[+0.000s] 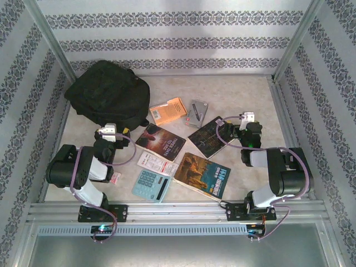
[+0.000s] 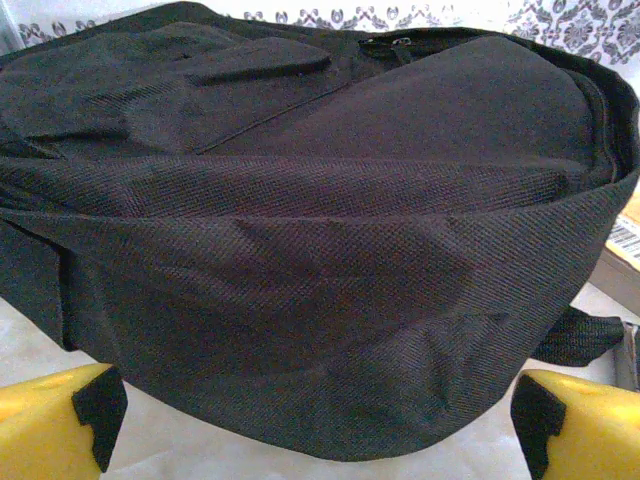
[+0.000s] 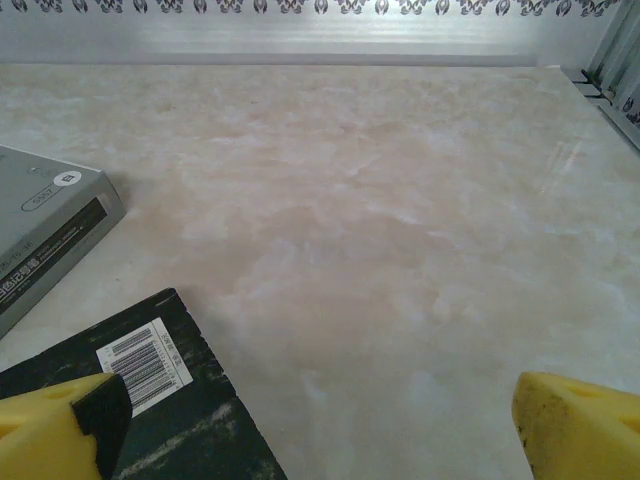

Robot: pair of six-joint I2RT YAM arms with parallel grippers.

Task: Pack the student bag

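The left tool has its jaws spread fully with nothing between them. The student bag lies directly ahead of it, the black fabric bulging just past the yellow fingertips and apparently untouched. The right tool is likewise wide open and empty, low over the surface. The barcoded corner of a dark book sits under its left finger, and a grey box lies ahead and to its left.

The bag looks unzipped, with its zip pull at the edge farthest from the left tool, so the step in hand is probably holding its mouth open. Doing that well likely means gripping the mouth's loose near edge. Pinching the loose cloth below that edge would probably only drag the soft bag along. The right tool could steady the bag, or take the book beneath it.

Counted from overhead:
- one bag
- four books: an orange book, the dark book by the right tool, a second dark book and a blue-and-brown book
- one grey box
- one calculator
- one white leaflet
- one small card

Apart from the bag, these lie between the two tools.
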